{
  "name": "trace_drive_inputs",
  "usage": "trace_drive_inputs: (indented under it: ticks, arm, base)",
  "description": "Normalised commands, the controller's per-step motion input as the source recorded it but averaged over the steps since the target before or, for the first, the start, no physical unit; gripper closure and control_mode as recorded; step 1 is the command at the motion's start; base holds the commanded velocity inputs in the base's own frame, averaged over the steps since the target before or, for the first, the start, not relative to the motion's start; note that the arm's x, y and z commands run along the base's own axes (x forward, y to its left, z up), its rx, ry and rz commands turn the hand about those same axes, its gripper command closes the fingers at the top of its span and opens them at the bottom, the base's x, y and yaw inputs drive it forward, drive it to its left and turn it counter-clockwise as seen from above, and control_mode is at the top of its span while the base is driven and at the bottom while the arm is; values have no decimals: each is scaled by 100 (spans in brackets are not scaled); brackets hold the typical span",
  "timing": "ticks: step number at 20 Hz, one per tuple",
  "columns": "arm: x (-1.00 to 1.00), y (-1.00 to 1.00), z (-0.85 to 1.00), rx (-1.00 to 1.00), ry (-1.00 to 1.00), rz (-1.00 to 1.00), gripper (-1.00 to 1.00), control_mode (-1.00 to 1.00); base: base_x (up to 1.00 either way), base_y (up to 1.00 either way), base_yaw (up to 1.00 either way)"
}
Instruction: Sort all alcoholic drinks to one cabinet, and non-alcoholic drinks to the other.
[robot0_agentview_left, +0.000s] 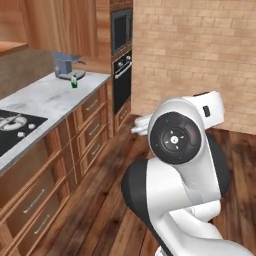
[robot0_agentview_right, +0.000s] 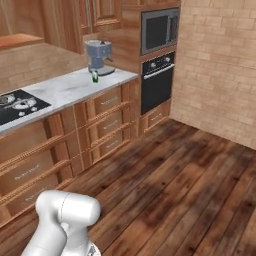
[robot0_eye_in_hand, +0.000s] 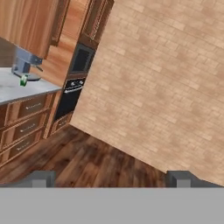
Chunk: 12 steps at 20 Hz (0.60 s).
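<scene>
fingers (robot0_eye_in_hand: 43, 178) spread wide, empty | green-and-white carton (robot0_agentview_right: 95, 76) sat upper left of frame on counter (robot0_agentview_right: 60, 90) by coffee machine (robot0_agentview_right: 99, 56) | advice: drive closer first, approach carton level.

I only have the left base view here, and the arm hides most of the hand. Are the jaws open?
Observer: Yes. In the hand view the gripper stands wide open, with nothing between its tips.
Operator: Where does it aim?
Observer: At the brick wall, to the right of the oven.
Operator: Any wall cabinet nearby?
Observer: The right base view shows a wall cabinet, doors shut, above the coffee machine.
</scene>
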Motion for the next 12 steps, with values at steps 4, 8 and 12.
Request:
trace_drive_inputs:
  ticks: [4, 8, 12]
  arm:
    - [0, 0, 0, 0, 0, 0, -100, 100]
    - [0, 0, 0, 0, 0, 0, -100, 100]
    - [0, 0, 0, 0, 0, 0, -100, 100]
  base:
    - [84, -31, -4]
    - [97, -27, -1]
    - [100, -18, 0]
